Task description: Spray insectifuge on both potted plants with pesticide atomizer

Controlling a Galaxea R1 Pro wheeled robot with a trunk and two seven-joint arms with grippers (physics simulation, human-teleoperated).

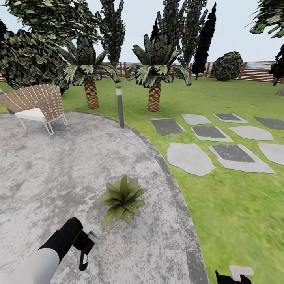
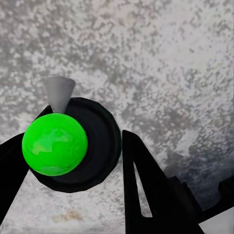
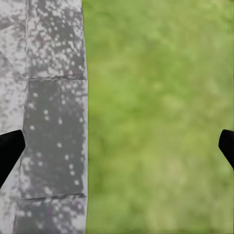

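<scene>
Down on the round grey stone patio (image 1: pixel 59 165), the left end effector (image 1: pixel 83 252) hangs low near the robot, its two black fingers closed on the spray bottle (image 1: pixel 83 261), a slim dark bottle with a white label that points downward from the grip. From the left wrist camera the bottle (image 2: pixel 73 146) is seen end-on: a round black body with a bright green cap and a small grey nozzle sticking out beside it, held between the dark fingers (image 2: pixel 146 195) above the speckled stone.

Just beyond that end effector, a little toward the lawn, one potted plant (image 1: pixel 123 199) sits on the patio, a low rosette of broad pointed green leaves; its pot is hidden under the leaves. Bottle and plant are near each other but not touching.

The right end effector (image 1: pixel 233 276) shows at the lower edge of the head view, over the grass. In the right wrist camera its black fingertips (image 3: pixel 9 153) stand far apart at opposite sides of the picture, spread wide with nothing between them, above the border where the patio edge meets the lawn (image 3: pixel 156 117).

Farther off stand a woven chair (image 1: pixel 37 104) on the patio, a slim lamp post (image 1: pixel 119 106) at its rim, two palm-like plants (image 1: pixel 154 75), pale stepping stones (image 1: pixel 221 144) in the grass and a brown slatted fence (image 1: pixel 256 71).
</scene>
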